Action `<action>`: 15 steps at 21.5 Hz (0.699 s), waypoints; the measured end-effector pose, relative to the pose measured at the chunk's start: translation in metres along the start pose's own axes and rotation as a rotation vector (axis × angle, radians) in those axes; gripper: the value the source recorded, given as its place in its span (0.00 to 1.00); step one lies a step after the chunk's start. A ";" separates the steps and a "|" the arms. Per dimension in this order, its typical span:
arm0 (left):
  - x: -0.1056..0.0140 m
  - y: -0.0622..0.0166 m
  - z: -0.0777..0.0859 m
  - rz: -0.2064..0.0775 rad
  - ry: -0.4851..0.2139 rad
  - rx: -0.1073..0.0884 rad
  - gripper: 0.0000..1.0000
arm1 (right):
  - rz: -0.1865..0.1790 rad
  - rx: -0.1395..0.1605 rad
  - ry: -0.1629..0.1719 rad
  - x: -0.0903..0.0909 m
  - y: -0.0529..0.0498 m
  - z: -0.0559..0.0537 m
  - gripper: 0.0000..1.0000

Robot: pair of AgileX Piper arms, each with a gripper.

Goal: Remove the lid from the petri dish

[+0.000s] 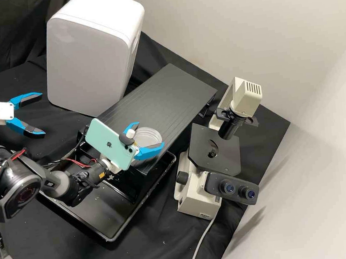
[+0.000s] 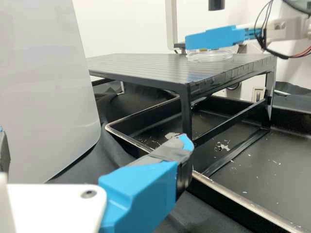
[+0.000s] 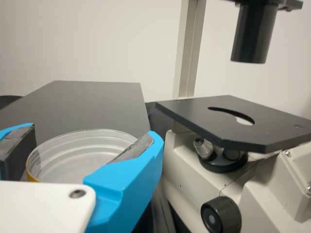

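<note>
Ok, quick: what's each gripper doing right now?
Left gripper: open, holding nothing.
Right gripper: closed on the petri dish lid, which is above the black platform.

- We see the left pincer (image 1: 40,113) and right pincer (image 1: 151,135) white, with bright blue fingers and dark grey pads.
- The lid (image 3: 80,150) is clear, with a yellow sliver under its rim.
- The platform (image 1: 165,97) is black and finely lined.
- The tray (image 1: 103,213) is black with pale specks.
- The microscope (image 1: 196,197) is cream with a black stage.
- We note a white box (image 1: 90,51), a mint-green phone (image 1: 110,143) and a black-draped bench (image 1: 70,251).
</note>
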 end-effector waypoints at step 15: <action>0.000 0.0003 -0.002 0.002 0.009 -0.001 1.00 | -0.036 -0.013 0.144 -0.005 -0.015 -0.044 0.00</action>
